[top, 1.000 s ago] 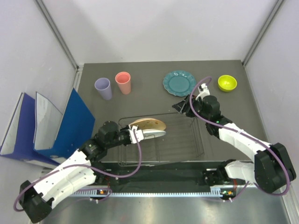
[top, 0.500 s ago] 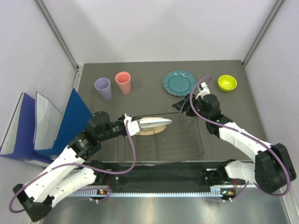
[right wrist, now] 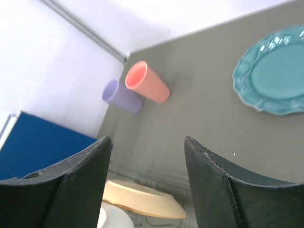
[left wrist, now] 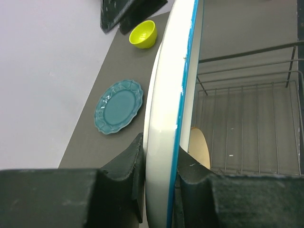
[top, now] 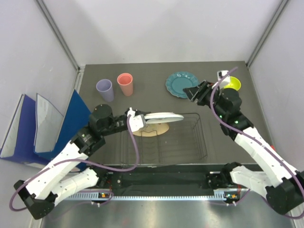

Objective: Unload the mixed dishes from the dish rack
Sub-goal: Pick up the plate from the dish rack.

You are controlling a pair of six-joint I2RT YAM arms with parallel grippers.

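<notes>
My left gripper (top: 142, 118) (left wrist: 159, 156) is shut on the near rim of the white plate (top: 164, 117) (left wrist: 166, 95), which has a blue edge line and hangs over the far middle of the dish rack (top: 204, 138) (left wrist: 251, 51). Under it the peach plate (top: 151, 129) (left wrist: 200, 147) (right wrist: 142, 199) rests in the rack. My right gripper (top: 192, 93) (right wrist: 146, 142) hovers open and empty beside the teal plate (top: 180, 84) (left wrist: 118, 106) (right wrist: 273, 78). On the mat stand the lavender cup (top: 105, 90) (right wrist: 122, 96), the salmon-pink cup (top: 125, 84) (right wrist: 147, 81) and the yellow-green bowl (top: 232, 84) (left wrist: 143, 34).
Blue binders (top: 61, 128) lean at the table's left edge, close to my left arm. Pale walls close in the back and both sides. My right arm partly covers the bowl in the top view.
My left gripper has lifted the white plate out of the rack and carried it up and to the right. My right gripper has moved from the rack's far right corner toward the teal plate and bowl.
</notes>
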